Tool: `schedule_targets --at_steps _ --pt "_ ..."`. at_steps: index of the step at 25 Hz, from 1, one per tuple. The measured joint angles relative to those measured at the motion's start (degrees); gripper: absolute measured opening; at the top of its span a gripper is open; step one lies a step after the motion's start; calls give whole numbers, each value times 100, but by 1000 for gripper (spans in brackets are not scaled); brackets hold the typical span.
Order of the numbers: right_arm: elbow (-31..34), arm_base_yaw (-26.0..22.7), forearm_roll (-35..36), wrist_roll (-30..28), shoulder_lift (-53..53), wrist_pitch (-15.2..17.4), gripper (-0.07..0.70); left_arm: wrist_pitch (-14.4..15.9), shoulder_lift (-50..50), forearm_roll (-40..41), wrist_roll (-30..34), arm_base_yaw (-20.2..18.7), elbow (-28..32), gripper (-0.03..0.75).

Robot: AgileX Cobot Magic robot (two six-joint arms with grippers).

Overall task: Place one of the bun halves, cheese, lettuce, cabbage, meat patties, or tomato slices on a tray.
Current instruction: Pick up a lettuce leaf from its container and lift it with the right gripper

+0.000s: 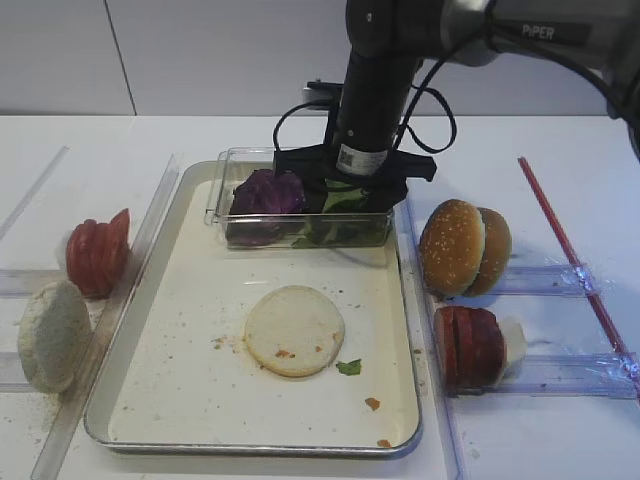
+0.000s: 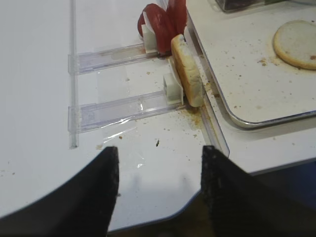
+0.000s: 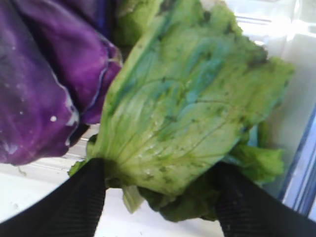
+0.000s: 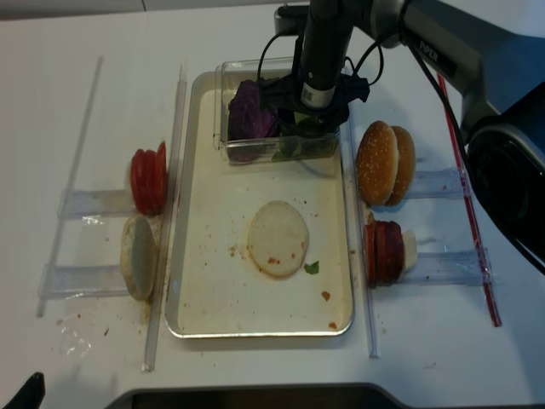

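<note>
My right gripper (image 3: 159, 170) is down inside the clear plastic box (image 1: 225, 190) at the tray's far end. Its jaws stand wide, and the crinkled green lettuce (image 3: 197, 98) lies between the two black fingers (image 3: 79, 202). Purple cabbage (image 3: 39, 89) sits just left of the lettuce in the same box. One pale flat bun half (image 1: 294, 330) lies in the middle of the metal tray (image 1: 150, 400). My left gripper (image 2: 159, 150) hangs open and empty over the table's front left edge, short of the rack with tomato slices (image 2: 160, 22) and a pale bun half (image 2: 187, 74).
Left of the tray stand tomato slices (image 1: 97, 252) and a pale bun half (image 1: 52, 335) in clear rails. Right of it are sesame bun halves (image 1: 462, 246), meat patties (image 1: 470, 345) and cheese (image 1: 512, 342). A red rod (image 1: 570, 260) runs along the far right.
</note>
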Motion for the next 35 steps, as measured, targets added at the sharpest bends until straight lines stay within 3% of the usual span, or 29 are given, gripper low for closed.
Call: schedule_targets --at_steps 5,13,17,29,35 --pt "0 0 9 0 0 -10 460 0 0 0 0 0 0 358" --pt "0 0 -10 0 0 -10 189 0 0 0 0 0 0 358" --pt "0 0 -10 0 0 -10 97 0 0 0 0 0 0 358" --pt "-717 0 -15 0 4 165 90 0 0 0 0 0 0 358" --pt "-733 0 -15 0 -131 189 88 0 0 0 0 0 0 358"
